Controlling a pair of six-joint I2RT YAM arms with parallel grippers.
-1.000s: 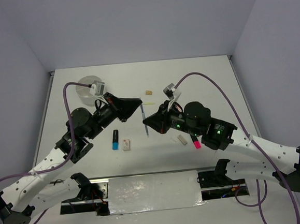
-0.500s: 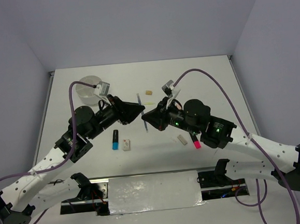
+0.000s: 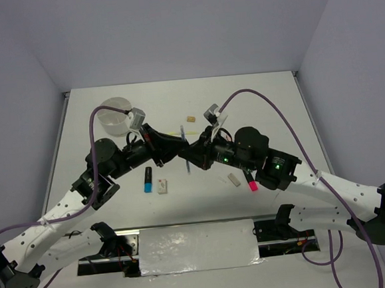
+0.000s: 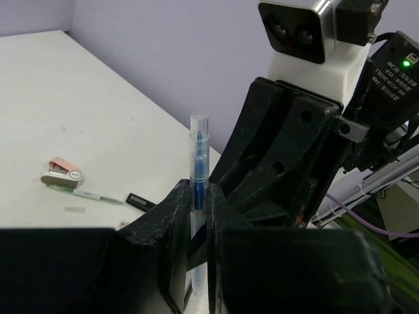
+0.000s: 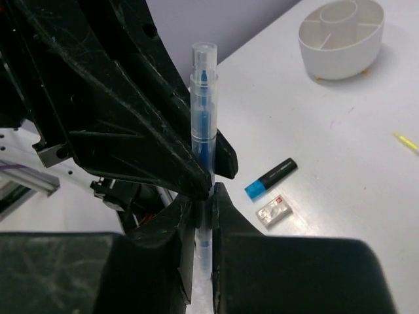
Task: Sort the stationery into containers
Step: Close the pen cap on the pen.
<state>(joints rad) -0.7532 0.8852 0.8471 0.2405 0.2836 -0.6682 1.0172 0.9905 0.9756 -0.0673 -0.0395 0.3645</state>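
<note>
The pen [image 4: 198, 154], a clear barrel with blue inside, stands between both grippers above the table's middle. My left gripper [image 4: 198, 204] is shut on it, and so is my right gripper [image 5: 204, 199], whose view shows the pen [image 5: 203, 98] pointing up. In the top view the left gripper [image 3: 181, 145] and right gripper [image 3: 193, 148] meet tip to tip. The white cup [image 3: 118, 114] stands at the far left and also shows in the right wrist view [image 5: 340, 36]. The blue-and-black marker [image 3: 147, 179] and white eraser [image 3: 162, 186] lie below the left arm.
A thin yellow-green stick [image 3: 173, 133] and a tan eraser [image 3: 191, 118] lie behind the grippers. A grey eraser [image 3: 234, 179] and the pink highlighter [image 3: 251, 183] lie under the right arm. The marker [image 5: 272, 178] and white eraser [image 5: 273, 210] also show in the right wrist view.
My left gripper has moved right until it meets the right gripper, and its fingers now sit round the pen that the right gripper was holding. The right gripper has shifted slightly left.
</note>
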